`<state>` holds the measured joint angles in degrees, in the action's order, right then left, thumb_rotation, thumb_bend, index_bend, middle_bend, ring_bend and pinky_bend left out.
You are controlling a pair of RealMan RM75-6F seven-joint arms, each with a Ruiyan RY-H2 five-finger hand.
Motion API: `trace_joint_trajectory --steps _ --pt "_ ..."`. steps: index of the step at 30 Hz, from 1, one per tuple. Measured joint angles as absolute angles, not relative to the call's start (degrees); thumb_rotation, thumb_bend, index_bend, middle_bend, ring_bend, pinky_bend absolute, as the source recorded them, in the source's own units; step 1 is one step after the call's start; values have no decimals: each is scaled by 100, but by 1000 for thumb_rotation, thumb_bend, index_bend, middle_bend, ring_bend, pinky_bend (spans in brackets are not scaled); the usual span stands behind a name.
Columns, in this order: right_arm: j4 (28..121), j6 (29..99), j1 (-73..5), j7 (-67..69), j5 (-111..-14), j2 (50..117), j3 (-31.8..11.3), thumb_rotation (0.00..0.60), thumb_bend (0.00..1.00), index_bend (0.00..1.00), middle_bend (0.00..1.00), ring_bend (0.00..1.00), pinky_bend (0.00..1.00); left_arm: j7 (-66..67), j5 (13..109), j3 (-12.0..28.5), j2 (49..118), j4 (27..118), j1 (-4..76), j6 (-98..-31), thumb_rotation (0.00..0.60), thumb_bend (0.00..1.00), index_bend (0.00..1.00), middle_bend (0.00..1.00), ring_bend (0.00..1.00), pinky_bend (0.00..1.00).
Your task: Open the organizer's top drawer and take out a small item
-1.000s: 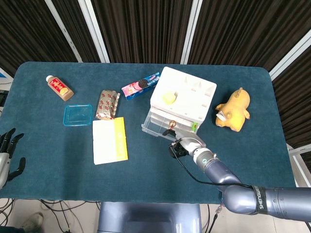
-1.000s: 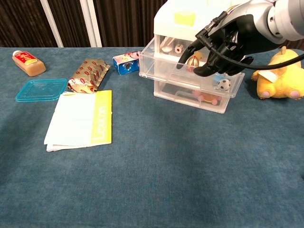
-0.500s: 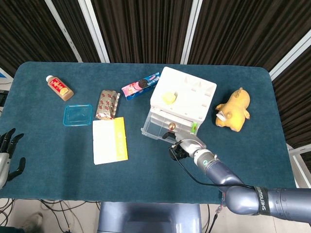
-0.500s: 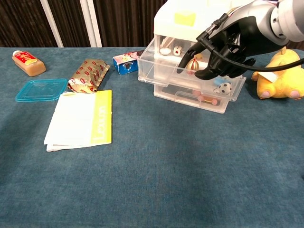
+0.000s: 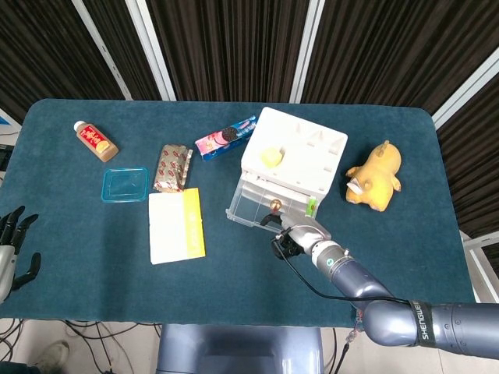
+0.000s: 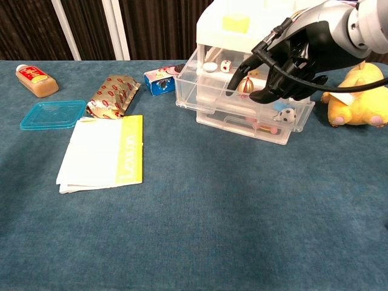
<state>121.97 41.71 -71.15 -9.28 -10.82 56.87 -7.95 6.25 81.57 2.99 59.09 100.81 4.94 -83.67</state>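
The white and clear organizer (image 5: 292, 152) (image 6: 242, 24) stands right of the table's middle. Its top drawer (image 5: 249, 204) (image 6: 206, 85) is pulled partway out toward the front. My right hand (image 5: 300, 238) (image 6: 291, 60) grips the right part of the drawer's front edge, fingers curled over it. Inside the drawer lie a small gold egg-shaped item (image 5: 274, 204) (image 6: 245, 86), a white item (image 6: 210, 66) and a tiny spotted cube (image 6: 225, 63). My left hand (image 5: 12, 249) hovers over the table's near left part, fingers spread and holding nothing.
A yellow plush toy (image 5: 374, 175) (image 6: 357, 103) lies right of the organizer. Left of it are a cookie pack (image 5: 224, 137), a foil snack wrapper (image 5: 173, 167), a white and yellow booklet (image 5: 176, 224), a teal lid (image 5: 125, 184) and a small bottle (image 5: 95, 140).
The top drawer has slid further out toward the front, with my right hand moving back with it. My left hand has not moved.
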Motion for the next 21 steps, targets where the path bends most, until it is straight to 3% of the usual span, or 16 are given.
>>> trace_joint_trajectory --steps 21 --pt "12265 4129 -7199 -905 -1117 5650 -679 600 574 258 1000 1000 1000 637 8155 299 5911 10080 496 -8364 600 474 101 0 0 0"
